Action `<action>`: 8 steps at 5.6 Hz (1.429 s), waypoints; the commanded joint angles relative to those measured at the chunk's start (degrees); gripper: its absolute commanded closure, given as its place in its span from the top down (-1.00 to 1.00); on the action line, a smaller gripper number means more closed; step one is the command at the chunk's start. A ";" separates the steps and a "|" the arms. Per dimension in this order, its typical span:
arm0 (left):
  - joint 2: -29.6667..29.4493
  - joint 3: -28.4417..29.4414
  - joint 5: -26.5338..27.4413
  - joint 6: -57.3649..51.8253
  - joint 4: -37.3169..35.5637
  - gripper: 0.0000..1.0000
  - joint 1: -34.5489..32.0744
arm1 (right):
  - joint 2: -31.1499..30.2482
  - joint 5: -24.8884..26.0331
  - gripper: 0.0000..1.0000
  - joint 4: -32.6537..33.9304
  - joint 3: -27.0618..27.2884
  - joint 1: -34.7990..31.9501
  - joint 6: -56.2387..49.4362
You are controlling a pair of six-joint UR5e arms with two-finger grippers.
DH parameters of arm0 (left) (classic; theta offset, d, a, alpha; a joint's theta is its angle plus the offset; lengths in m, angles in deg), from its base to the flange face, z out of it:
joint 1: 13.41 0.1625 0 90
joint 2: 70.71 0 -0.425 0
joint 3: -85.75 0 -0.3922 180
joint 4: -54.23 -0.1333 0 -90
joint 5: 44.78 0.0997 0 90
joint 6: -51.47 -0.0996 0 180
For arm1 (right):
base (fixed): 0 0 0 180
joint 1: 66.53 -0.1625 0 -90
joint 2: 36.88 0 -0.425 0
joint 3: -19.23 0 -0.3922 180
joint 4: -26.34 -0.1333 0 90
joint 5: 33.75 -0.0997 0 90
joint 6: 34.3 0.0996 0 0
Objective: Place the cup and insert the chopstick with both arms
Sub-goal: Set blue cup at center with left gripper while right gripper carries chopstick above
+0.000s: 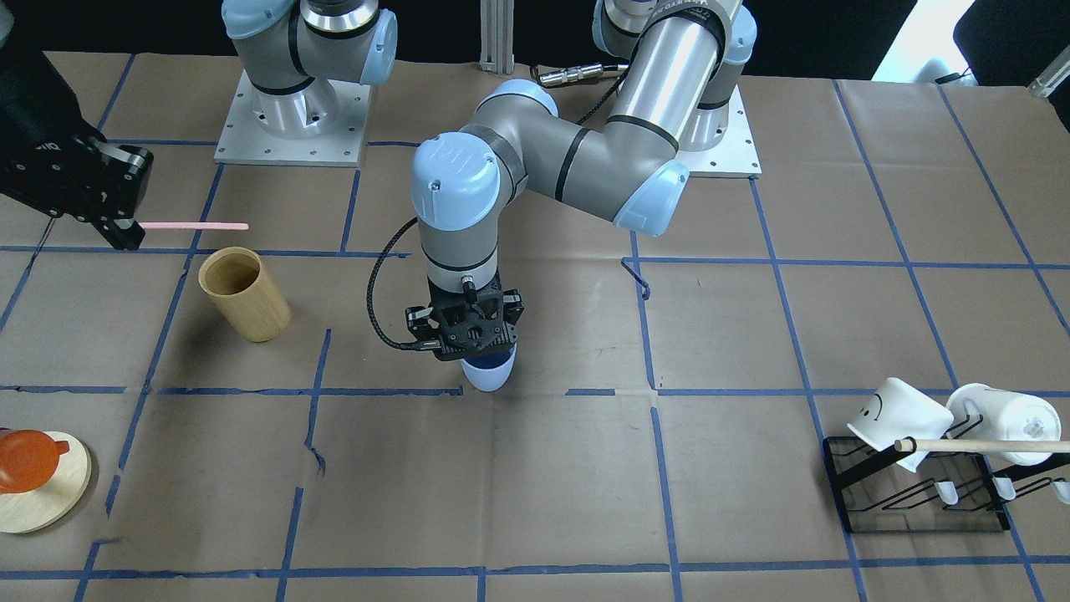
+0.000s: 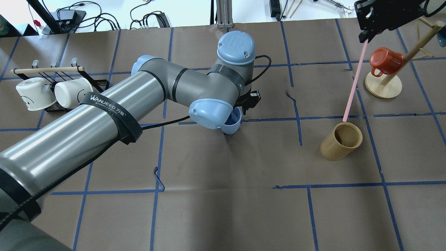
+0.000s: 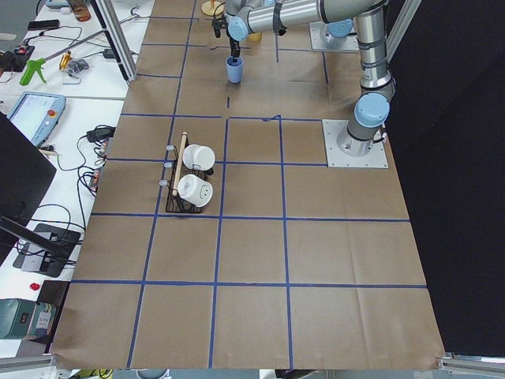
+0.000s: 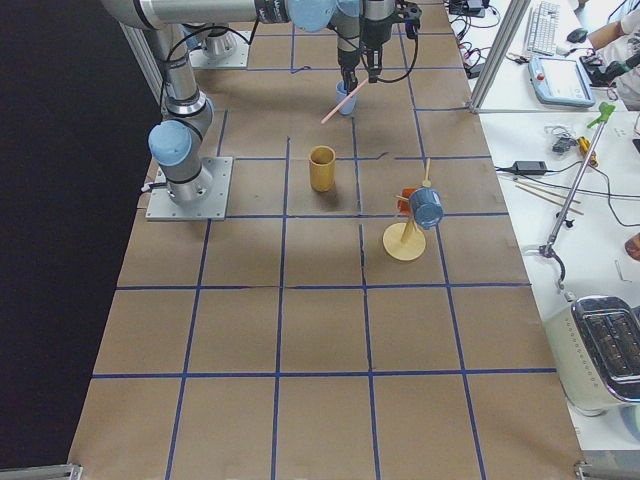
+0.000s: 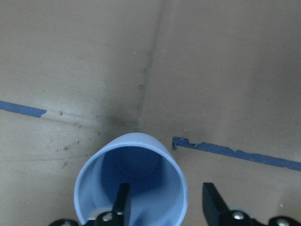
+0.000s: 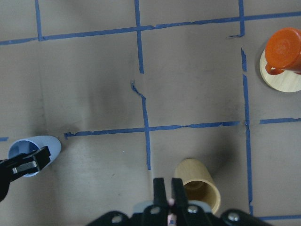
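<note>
Straddling the rim of the light-blue cup [image 1: 489, 374] mid-frame, the left gripper [image 5: 165, 195] has its fingers [image 5: 210, 202] parted, seemingly setting it on the worktop [image 1: 535, 502]; the right gripper [image 6: 168, 190] pinches a pink chopstick [image 2: 353, 85] angled toward the bamboo cup [image 2: 339, 143].

the tabletop [image 1: 535, 518] is covered in brown paper, creased and torn in places, and blue tape lines [image 1: 663, 468] split it into a grid of squares. a black panel [image 3: 465, 197] closes off one long side. white benches [image 4: 600, 260] run along the opposite side, strewn with cables [image 2: 104, 15], a teach pendant [image 3: 35, 114], a black monitor [image 3: 20, 189], a keyboard [image 4: 550, 25] and a silver toaster [image 4: 605, 350]. an aluminium post [image 4: 497, 55] rises at the benches' edge. the light is bright and even, with soft shadows.
</note>
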 commanded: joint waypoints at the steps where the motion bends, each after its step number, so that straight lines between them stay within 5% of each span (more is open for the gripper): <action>1: 6.36 1.70 1.13 -7.36 5.67 0.98 3.73 | 3.14 2.78 -0.83 -1.76 -2.63 -4.42 7.94; 2: 12.51 2.58 0.71 -16.04 15.90 0.98 8.90 | 3.33 2.98 -0.83 -1.59 -2.55 -4.44 7.95; 4: 20.62 3.37 0.44 -29.10 25.10 0.98 17.45 | 5.60 3.59 -0.83 3.30 -3.15 -8.09 8.29; 5: 23.87 4.95 0.61 -32.01 29.75 0.98 19.04 | 9.70 6.29 -0.84 7.08 -6.03 -13.09 13.08; 7: 24.52 5.49 0.44 -36.06 30.24 0.98 21.24 | 21.37 8.06 -0.85 7.29 -20.05 -21.71 21.71; 8: 24.69 5.58 0.44 -35.73 30.94 0.98 21.34 | 24.65 8.60 -0.85 8.16 -21.77 -24.54 24.88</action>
